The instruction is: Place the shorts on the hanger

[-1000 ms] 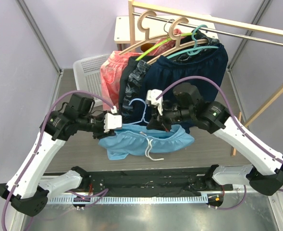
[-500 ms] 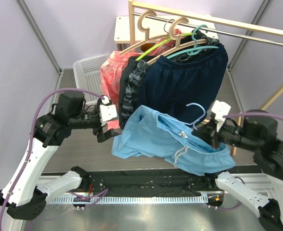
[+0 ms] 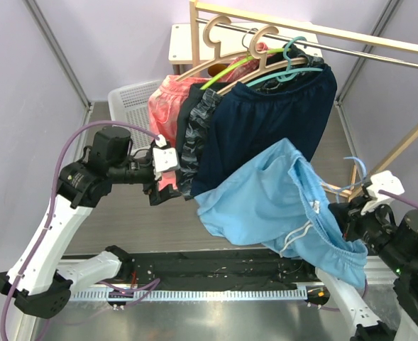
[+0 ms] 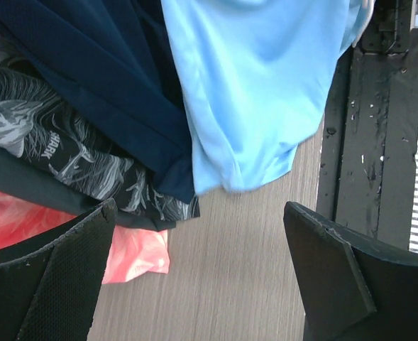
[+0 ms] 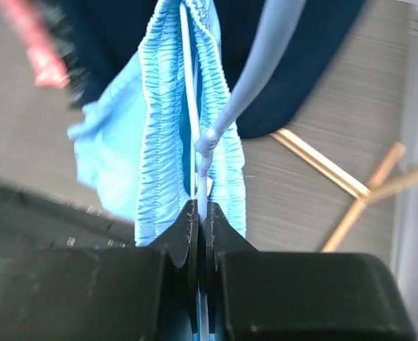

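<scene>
1. The right claw (image 5: 198,213) is pinched fully shut on the thin wire of the hanger (image 5: 265,57). The shorts (image 5: 152,142) sit right in front of its tips, with the gathered waistband on both sides of the wire. Don't loosen that pinch, since it looks like the only thing carrying the load.

2. The left claw (image 4: 199,207) is spread wide open with nothing in it. The loose lower hem of the shorts (image 4: 258,85) hangs just ahead of it, a bit toward its right finger.

3. From above, the shorts (image 3: 279,192) trail away from the right claw (image 3: 354,213) in a long slant, with the far corner lying against the navy shorts (image 3: 265,114). I'd say they're on the hanger but lopsided.

4. To finish well, I'd hold the hanger (image 3: 358,167) level, not tipped toward the claw, so the fabric can't slide off the wire's end.

5. If the left claw (image 3: 159,190) helps, grab only the sky-blue hem. The navy fabric is touching it, so a deep bite could catch both.

6. Watch the drawstring (image 3: 301,234) dangling on the front of the shorts, as it could snag.
</scene>
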`<state>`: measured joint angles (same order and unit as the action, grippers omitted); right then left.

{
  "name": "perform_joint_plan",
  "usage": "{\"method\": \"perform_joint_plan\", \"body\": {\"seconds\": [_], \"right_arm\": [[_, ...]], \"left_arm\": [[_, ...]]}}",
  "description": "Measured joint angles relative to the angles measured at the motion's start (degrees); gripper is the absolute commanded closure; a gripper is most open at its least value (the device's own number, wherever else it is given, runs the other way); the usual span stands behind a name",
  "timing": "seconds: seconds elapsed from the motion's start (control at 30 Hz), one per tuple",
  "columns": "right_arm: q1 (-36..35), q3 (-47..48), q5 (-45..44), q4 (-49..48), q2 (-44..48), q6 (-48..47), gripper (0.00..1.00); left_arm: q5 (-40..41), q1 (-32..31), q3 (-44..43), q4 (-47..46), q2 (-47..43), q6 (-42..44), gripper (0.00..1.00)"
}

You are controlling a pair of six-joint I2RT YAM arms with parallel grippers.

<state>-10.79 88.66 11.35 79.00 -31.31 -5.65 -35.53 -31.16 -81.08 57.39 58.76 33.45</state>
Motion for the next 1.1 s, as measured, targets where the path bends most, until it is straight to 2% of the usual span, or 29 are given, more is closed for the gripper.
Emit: {"method": "perform_joint_plan", "body": {"seconds": [0.23, 0.43, 0.7, 1.1], "right_arm": [[13.8, 6.1, -7.2, 1.9, -1.2, 6.1, 0.99], [20.7, 13.2, -13.9, -0.2, -8.2, 14.1, 0.99], [21.8, 14.3, -17.3, -11.1, -19.2, 16.4, 0.99], [21.8, 6.7, -16.5, -26.8, -20.4, 22.1, 0.99]], "left_arm": [[-2.6, 0.0, 0.7, -1.5, 0.0, 0.0, 0.03], [-2.8, 0.0, 5.4, -2.8, -2.4, 0.0, 0.02], [-3.6, 0.0, 7.3, -2.6, -3.4, -0.1, 0.02], [-4.4, 0.0, 7.0, -0.2, -1.5, -4.8, 0.0]]}}
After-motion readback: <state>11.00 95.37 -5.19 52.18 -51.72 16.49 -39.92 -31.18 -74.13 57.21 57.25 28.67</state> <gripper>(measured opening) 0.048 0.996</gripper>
